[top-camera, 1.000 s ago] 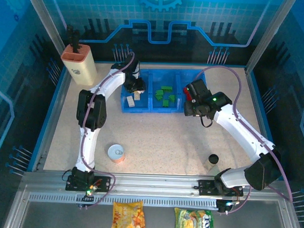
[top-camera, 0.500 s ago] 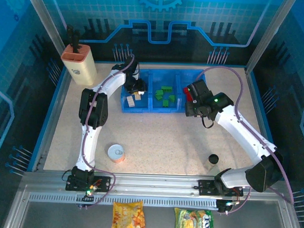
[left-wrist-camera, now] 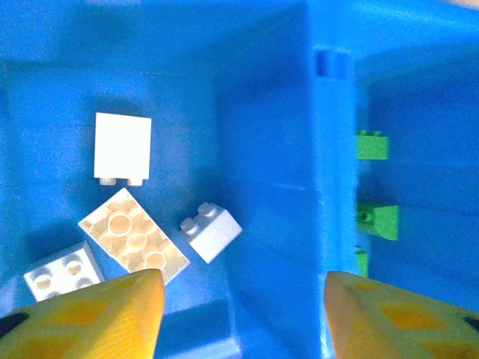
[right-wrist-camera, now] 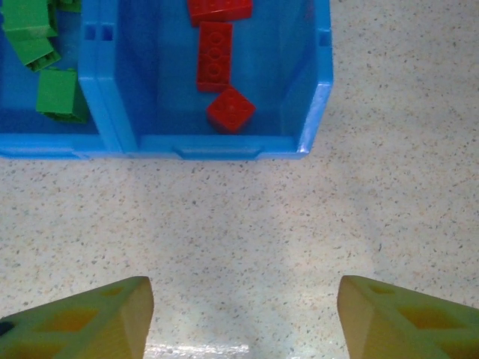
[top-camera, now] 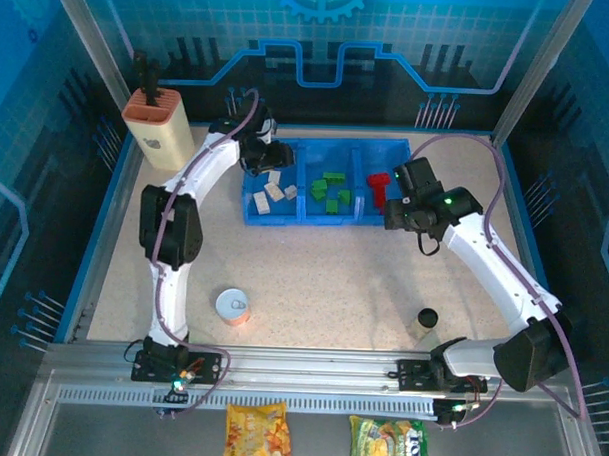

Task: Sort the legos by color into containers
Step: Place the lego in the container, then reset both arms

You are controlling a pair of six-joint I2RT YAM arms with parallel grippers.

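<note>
Speckled tabletop (top-camera: 333,279) bears the whole job. We see the white legos (left-wrist-camera: 135,239) in the left compartment of the blue tray (top-camera: 325,225), the green legos (top-camera: 332,192) in the middle one and the red legos (right-wrist-camera: 217,60) in the right. Every brick we can see sits with its colour, so we judge the sorting done, or all but. Our left gripper (left-wrist-camera: 243,299) hangs over the white compartment, fingers apart and empty. Our right gripper (right-wrist-camera: 243,310) hovers over bare table just before the tray, spread and holding nothing. A silver can (top-camera: 233,307) and a black cap (top-camera: 426,317) stand well apart, nearer the bases.
</note>
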